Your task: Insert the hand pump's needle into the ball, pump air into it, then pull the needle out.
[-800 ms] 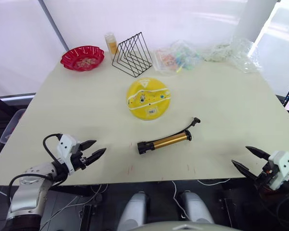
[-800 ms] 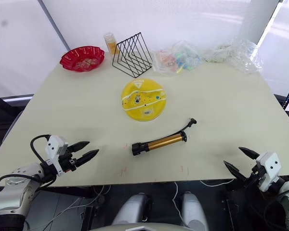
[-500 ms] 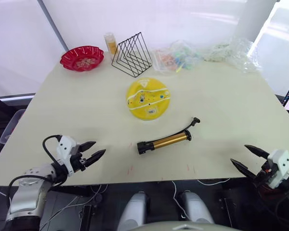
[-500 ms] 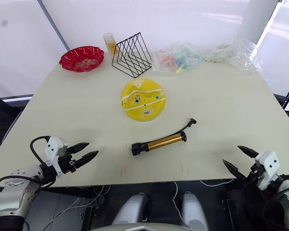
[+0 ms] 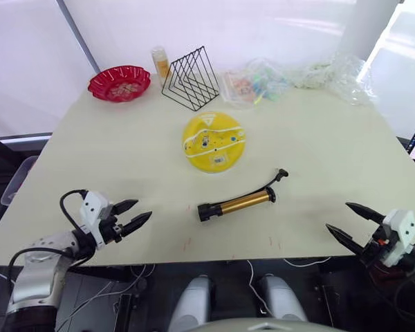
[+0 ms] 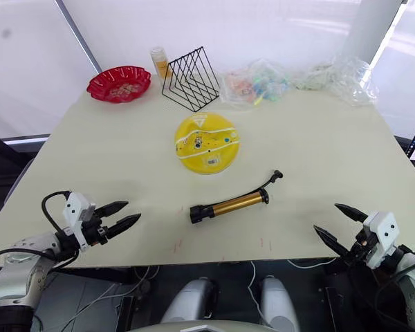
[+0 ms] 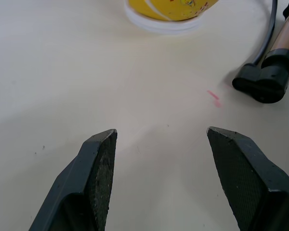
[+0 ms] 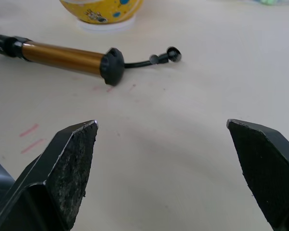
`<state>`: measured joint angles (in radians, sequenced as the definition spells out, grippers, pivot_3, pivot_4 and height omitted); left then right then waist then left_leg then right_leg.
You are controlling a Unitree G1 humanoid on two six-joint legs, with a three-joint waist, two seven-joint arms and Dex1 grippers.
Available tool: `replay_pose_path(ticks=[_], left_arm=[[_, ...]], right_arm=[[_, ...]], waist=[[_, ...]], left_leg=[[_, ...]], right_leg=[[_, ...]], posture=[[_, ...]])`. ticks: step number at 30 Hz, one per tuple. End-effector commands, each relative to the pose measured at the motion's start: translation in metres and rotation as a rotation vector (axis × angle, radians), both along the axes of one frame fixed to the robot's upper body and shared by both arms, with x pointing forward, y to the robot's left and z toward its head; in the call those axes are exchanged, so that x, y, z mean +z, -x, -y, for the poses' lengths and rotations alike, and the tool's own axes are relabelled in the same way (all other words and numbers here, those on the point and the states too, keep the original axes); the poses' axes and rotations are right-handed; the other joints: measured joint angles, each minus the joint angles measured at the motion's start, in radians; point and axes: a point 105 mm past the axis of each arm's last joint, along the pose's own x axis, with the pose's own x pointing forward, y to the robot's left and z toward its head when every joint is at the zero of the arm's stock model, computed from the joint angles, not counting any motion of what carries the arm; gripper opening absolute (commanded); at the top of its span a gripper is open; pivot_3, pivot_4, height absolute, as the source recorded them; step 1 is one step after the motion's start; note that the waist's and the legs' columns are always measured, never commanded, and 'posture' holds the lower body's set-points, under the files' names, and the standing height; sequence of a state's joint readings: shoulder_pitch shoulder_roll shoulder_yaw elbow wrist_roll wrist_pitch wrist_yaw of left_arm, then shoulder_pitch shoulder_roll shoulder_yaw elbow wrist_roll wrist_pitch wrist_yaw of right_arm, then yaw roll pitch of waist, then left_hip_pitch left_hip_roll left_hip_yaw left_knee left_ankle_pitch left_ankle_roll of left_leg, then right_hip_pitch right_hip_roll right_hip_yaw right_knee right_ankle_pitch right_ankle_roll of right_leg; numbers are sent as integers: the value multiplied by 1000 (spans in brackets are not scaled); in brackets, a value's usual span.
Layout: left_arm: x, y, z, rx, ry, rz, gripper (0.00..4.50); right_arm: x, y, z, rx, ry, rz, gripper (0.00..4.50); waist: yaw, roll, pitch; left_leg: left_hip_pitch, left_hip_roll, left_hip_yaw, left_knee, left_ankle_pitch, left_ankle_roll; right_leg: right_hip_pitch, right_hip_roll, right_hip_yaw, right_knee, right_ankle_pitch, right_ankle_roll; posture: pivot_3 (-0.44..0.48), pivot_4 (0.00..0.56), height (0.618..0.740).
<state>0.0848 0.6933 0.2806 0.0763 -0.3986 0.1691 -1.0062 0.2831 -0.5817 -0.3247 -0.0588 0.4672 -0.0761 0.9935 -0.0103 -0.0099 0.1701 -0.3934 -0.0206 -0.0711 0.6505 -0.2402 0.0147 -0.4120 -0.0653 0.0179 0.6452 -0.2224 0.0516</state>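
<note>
Hands wait spread and empty at the near edge of the bench, nothing picked up yet.

Left hand (image 5: 130,216) hovers low over the near left corner with its two black fingers parted, and the right hand (image 6: 339,226) sits just off the near right edge, fingers likewise wide apart, each seemingly ready to come in from its own side. Between them the hand pump (image 5: 236,204) lies flat on the bench (image 5: 332,145), its hose curling toward the right with the needle (image 8: 173,54) end resting on the surface. Farther back lies the ball (image 5: 213,140), rounded on a white ring, well apart from the pump. From here, I'd judge the job hasn't begun. A red bowl (image 5: 120,82) and wire rack (image 5: 190,78) stand along the far edge.
</note>
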Motion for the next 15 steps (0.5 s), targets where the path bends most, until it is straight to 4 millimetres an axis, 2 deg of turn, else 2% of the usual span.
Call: replay_pose_path(ticks=[1, 9, 15], left_arm=[[18, -3, 14, -83, -10, 45, 3181], [42, -13, 63, -321, -13, 61, 3181], [51, -30, 93, -415, 0, 71, 3181]], right_arm=[[13, 2, -5, 29, -15, 33, 4500], [30, 6, -26, 116, -51, 46, 4500], [37, 5, -37, 147, -61, 58, 4500]], waist=[[0, 0, 0], [0, 0, 0], [-1, 0, 0]], left_leg=[[0, 0, 0, 0, 0, 0], [0, 0, 0, 1, 0, 0], [0, 0, 0, 1, 0, 0]], right_leg=[[0, 0, 0, 0, 0, 0], [0, 0, 0, 0, 2, 3], [0, 1, 0, 0, 2, 4]], posture=[[0, 150, 737], [0, 150, 737], [0, 150, 737]])
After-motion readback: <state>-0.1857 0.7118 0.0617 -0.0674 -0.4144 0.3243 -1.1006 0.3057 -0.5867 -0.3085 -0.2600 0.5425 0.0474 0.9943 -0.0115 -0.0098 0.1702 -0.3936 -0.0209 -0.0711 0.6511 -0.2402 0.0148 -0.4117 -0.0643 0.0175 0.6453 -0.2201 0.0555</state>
